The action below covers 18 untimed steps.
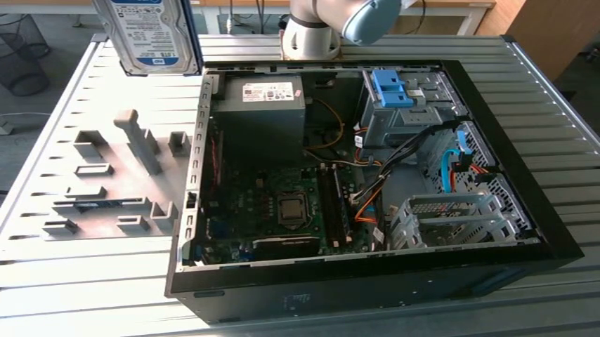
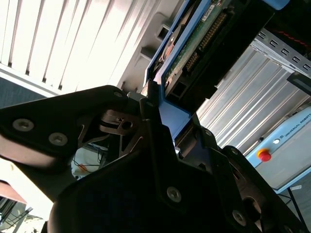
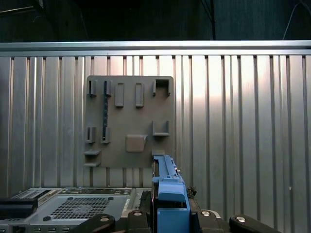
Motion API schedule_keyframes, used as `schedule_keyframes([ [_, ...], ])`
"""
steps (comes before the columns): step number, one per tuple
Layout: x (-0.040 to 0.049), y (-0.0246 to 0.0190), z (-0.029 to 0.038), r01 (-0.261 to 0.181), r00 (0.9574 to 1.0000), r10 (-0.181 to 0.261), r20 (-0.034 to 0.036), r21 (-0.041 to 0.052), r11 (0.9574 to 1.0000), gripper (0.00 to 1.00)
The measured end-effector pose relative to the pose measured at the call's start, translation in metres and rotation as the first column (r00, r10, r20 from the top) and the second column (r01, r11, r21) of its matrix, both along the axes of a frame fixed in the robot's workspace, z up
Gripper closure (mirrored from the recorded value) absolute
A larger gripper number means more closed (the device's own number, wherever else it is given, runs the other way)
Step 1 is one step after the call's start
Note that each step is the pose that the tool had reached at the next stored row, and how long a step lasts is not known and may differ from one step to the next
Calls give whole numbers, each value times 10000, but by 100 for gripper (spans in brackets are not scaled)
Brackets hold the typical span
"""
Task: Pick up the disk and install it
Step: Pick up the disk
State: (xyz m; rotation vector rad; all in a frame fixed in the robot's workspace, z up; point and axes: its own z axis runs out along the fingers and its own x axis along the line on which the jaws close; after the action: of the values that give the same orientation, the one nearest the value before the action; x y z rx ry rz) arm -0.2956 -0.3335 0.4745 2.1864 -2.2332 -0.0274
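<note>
The disk, a silver drive with a white-and-blue label and blue rails, hangs upright in the air above the grey fixture plate, at the exterior view's upper left, beside the open computer case. In the second wrist view my gripper is shut on the disk, whose green circuit board and connectors face the camera. In the first wrist view the disk's blue rail stands between my gripper's black fingers, with the fixture plate below.
Inside the case are a grey power supply, a blue bracket on a drive bay, loose cables, and a perforated metal cage. The arm's base stands behind the case. The table is ribbed metal.
</note>
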Motion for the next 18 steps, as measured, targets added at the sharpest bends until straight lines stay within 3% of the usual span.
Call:
schedule_keyframes([
  [18, 233, 0, 0, 0, 10000, 0, 0, 0, 10000, 64],
])
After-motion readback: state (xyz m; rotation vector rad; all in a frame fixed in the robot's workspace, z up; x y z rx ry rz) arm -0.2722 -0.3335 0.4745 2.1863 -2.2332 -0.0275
